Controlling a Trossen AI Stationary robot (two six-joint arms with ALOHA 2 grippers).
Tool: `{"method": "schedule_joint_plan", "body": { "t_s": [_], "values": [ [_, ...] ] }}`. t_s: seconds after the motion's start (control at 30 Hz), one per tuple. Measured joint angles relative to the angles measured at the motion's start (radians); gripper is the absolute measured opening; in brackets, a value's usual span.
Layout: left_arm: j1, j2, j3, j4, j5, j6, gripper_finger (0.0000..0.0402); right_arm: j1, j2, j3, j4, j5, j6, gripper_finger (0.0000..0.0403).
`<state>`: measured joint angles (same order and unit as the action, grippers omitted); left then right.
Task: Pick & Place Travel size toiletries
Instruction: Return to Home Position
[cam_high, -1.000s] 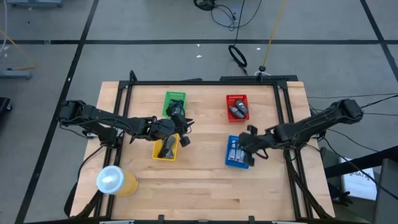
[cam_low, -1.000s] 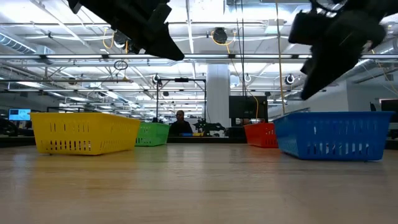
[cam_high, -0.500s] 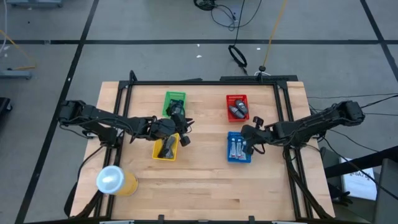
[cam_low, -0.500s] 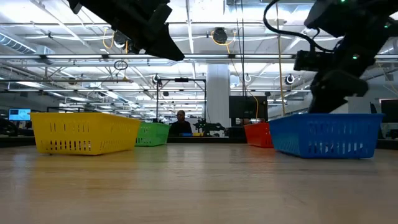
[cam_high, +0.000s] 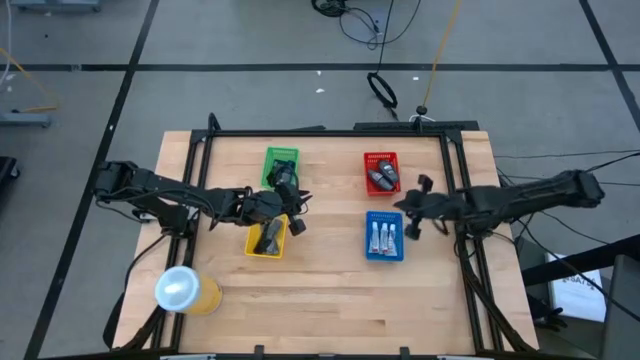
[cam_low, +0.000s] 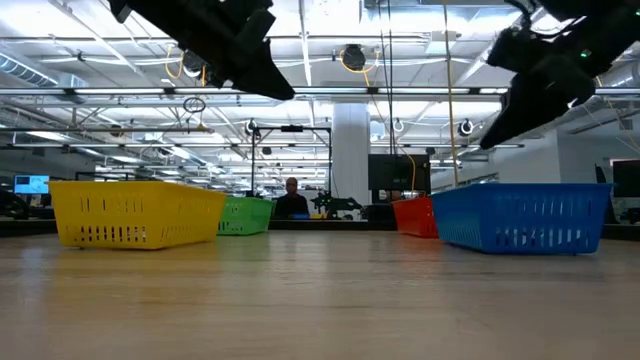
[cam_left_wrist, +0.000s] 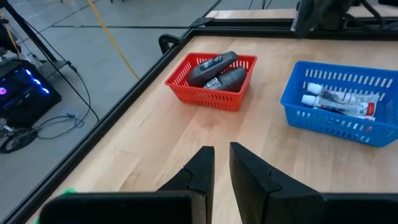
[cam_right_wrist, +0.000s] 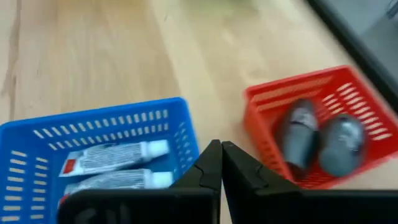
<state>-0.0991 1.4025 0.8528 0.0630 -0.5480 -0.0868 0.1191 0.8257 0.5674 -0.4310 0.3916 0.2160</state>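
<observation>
Fingers (cam_right_wrist: 208, 168) of the right end effector (cam_high: 406, 208) are pressed together and hold nothing. It hangs above the desk (cam_high: 320, 300), off the right sides of the blue bin (cam_high: 384, 258) and the red bin (cam_high: 381, 155), level with the gap between them and touching neither. In the low view it sits high, above the blue bin's rim.

White tubes (cam_high: 384, 237) lie side by side in the blue bin; the right wrist view shows 2 of them clearly. In the red bin lie 2 dark grey oblong pieces (cam_high: 382, 178), touching each other.

The left end effector (cam_high: 292, 208) hovers over the far edge of the yellow bin (cam_high: 262, 253), between it and the green bin (cam_high: 281, 152). Its fingers (cam_left_wrist: 200, 171) stand nearly together with only a thin slit between them, and nothing is held. It points across the desk toward the red and blue bins. Dark pieces (cam_high: 268, 238) lie in the yellow bin below it. What the green bin holds cannot be told.

A yellow cup (cam_high: 185, 290) stands near the desk's front left corner, well apart from the bins.
</observation>
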Motion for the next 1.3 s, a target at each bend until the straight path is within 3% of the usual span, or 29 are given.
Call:
{"method": "schedule_joint_plan", "body": {
  "t_s": [0.13,0.27,0.43,0.57,0.7,0.97,1.17,1.3],
  "values": [
    [0.0,0.0,0.0,-0.008,0.0,0.0,0.0051,-0.039,-0.215,-0.077,-0.001,-0.018,-0.048,0.0],
    [0.002,0.0,0.0,-0.008,0.0,0.0,0.0051,-0.07,-0.444,-0.165,0.014,-0.153,-0.052,0.0],
    [0.018,0.0,0.0,-0.007,0.0,-0.033,0.0051,-0.073,-0.691,-0.286,0.171,-0.236,-0.012,0.0],
    [0.031,0.0,0.0,-0.007,0.001,-0.071,0.0051,-0.074,-0.813,-0.445,0.402,-0.278,0.013,0.0],
    [0.04,0.0,0.0,-0.001,0.031,-0.082,0.0051,-0.073,-0.82,-0.546,0.517,-0.346,-0.005,0.0],
    [0.04,-0.044,-0.092,0.07,0.118,-0.064,0.0051,-0.073,-0.761,-0.549,0.5,-0.291,0.007,0.0],
    [0.055,-0.238,-0.318,0.254,0.256,-0.079,0.0051,-0.073,-0.758,-0.551,0.505,-0.288,0.007,0.0],
    [0.06,-0.465,-0.483,0.308,0.347,-0.079,0.0051,-0.073,-0.758,-0.552,0.51,-0.288,0.007,0.0]
  ]
}}
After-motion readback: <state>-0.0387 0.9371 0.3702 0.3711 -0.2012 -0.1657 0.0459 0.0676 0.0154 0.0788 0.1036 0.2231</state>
